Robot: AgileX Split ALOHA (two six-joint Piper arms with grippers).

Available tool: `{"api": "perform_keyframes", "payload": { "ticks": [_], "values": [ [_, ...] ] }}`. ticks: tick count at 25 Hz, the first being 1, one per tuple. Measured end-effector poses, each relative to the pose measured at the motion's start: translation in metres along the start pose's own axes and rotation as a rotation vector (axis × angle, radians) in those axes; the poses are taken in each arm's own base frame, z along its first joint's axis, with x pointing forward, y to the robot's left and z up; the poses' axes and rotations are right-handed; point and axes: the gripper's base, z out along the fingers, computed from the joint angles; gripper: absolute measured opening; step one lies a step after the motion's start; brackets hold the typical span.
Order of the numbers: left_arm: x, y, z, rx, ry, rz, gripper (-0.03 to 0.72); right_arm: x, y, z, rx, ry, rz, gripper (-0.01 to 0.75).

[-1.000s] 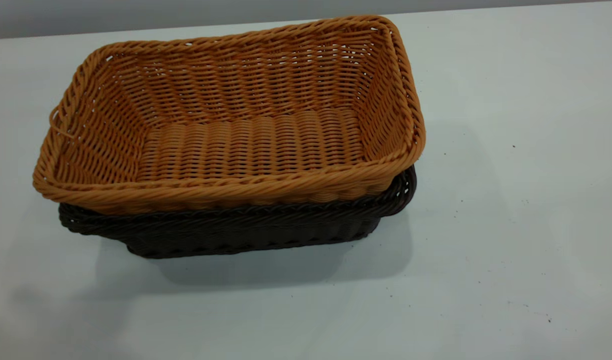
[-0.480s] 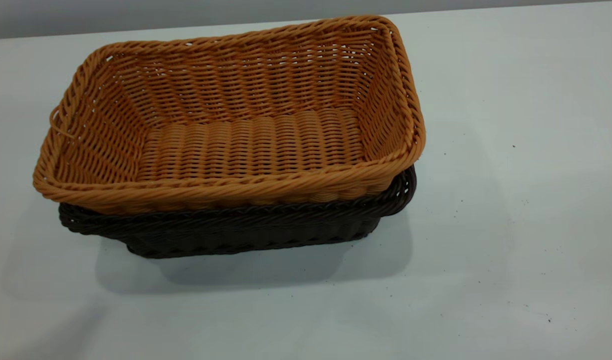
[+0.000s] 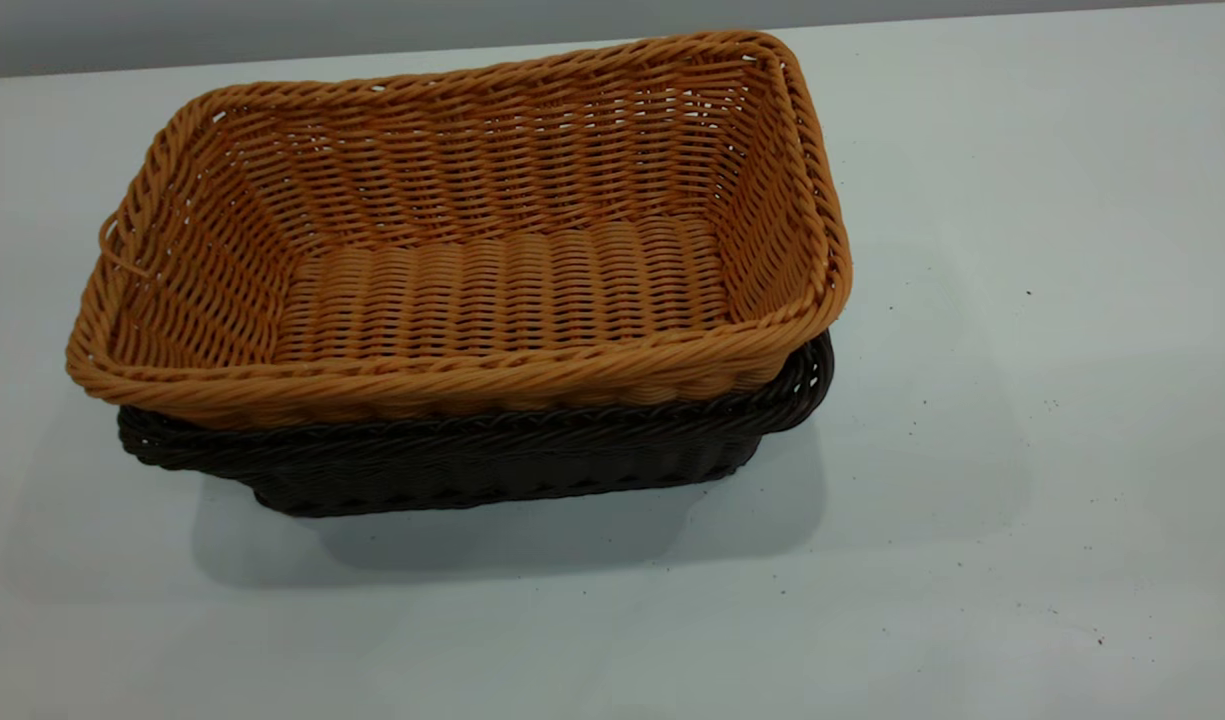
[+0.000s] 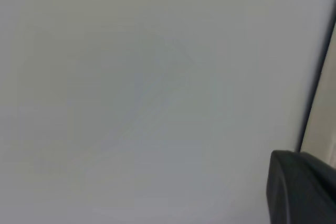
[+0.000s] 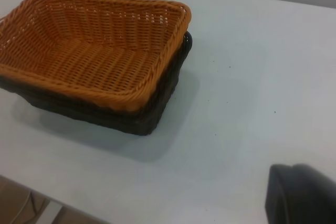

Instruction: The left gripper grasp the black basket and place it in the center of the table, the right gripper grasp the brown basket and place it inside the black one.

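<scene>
While the table (image 3: 1022,300) takes up most of every view, pale grey-white with a few dark specks off to the right side, the only things sitting on it are the two baskets. The brown basket (image 3: 492,270) is nested inside the black basket (image 3: 472,465), sitting a bit high so the dark rim and lower wall stick out underneath along the near side and the right end. From the right wrist view you get the same stack, brown basket (image 5: 94,51) in the black basket (image 5: 131,116), well apart from the right gripper (image 5: 302,195), which only shows as a dark lump at the frame corner. Same deal with the left gripper (image 4: 302,187), hanging over bare table. Can't tell how the jaws of either one are set, and neither is touching a basket.
</scene>
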Motion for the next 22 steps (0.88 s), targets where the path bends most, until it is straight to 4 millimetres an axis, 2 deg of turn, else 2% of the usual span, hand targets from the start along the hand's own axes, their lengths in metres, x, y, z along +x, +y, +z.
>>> {"api": "perform_keyframes", "payload": {
  "ticks": [9,16,22],
  "values": [
    [-0.026,-0.001,-0.052,0.099,-0.232,-0.033,-0.001,0.000,0.000,0.000,-0.001,0.002,0.002,0.000],
    [-0.026,-0.012,-0.054,0.224,-0.236,-0.014,-0.001,0.000,0.000,0.000,-0.002,0.002,0.003,0.000],
    [-0.025,-0.012,-0.054,0.216,-0.234,-0.016,-0.001,0.000,0.000,0.000,-0.002,0.002,0.003,0.000]
  ]
}}
